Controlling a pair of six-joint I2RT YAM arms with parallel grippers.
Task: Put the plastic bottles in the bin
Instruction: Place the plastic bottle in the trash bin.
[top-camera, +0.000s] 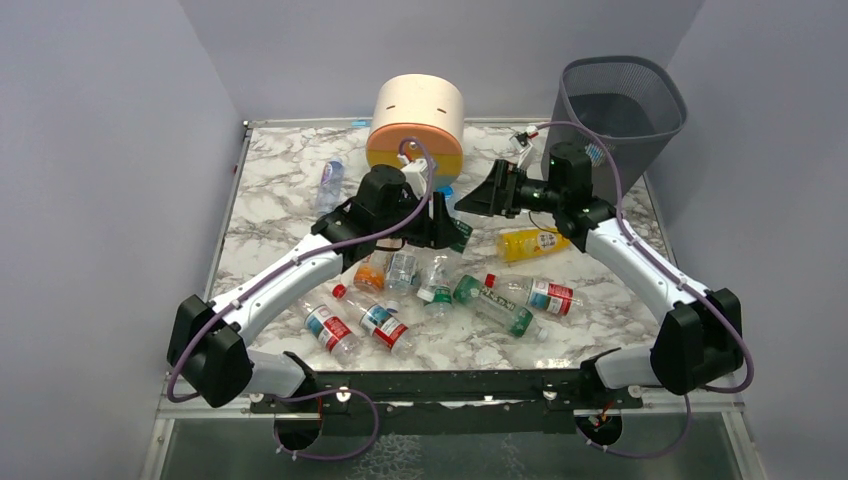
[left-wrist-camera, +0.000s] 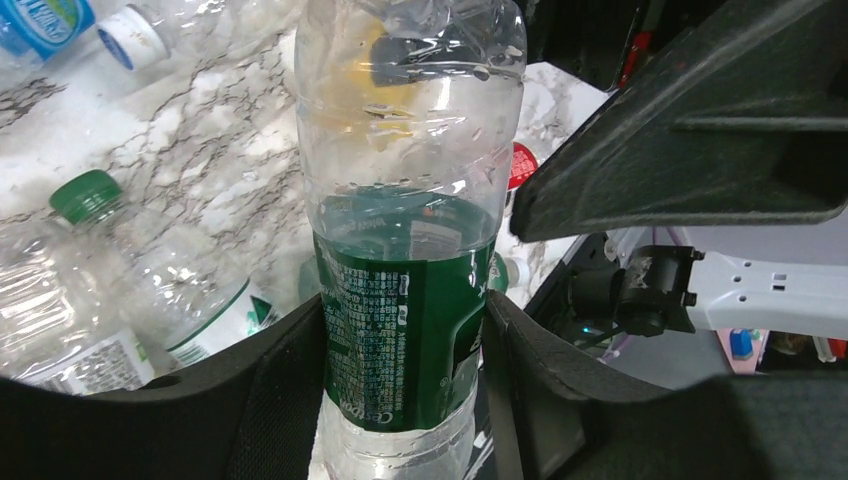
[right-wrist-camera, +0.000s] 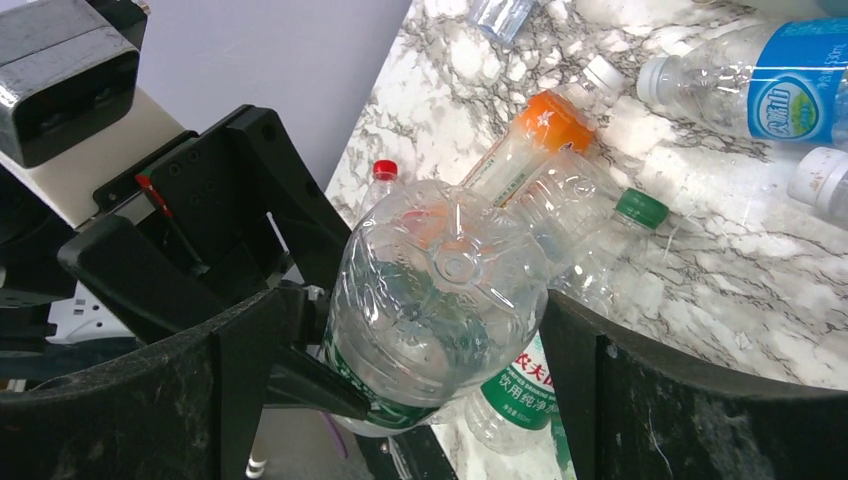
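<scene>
My left gripper (left-wrist-camera: 405, 335) is shut on a clear bottle with a green label (left-wrist-camera: 405, 200), gripping it at the label and holding it above the table. In the top view this gripper (top-camera: 445, 228) is mid-table. My right gripper (right-wrist-camera: 440, 340) is open, its fingers on either side of that bottle's base (right-wrist-camera: 440, 275); in the top view it (top-camera: 472, 206) faces the left gripper. Other bottles lie on the marble: a yellow one (top-camera: 530, 242), red-labelled ones (top-camera: 535, 292) (top-camera: 378, 318), an orange one (top-camera: 372, 270). The dark mesh bin (top-camera: 620, 100) stands at the back right.
A round cream-orange-yellow drawer unit (top-camera: 415, 120) stands at the back middle, just behind both grippers. A blue-labelled bottle (top-camera: 330, 180) lies at the back left. Walls close the table on the left, back and right.
</scene>
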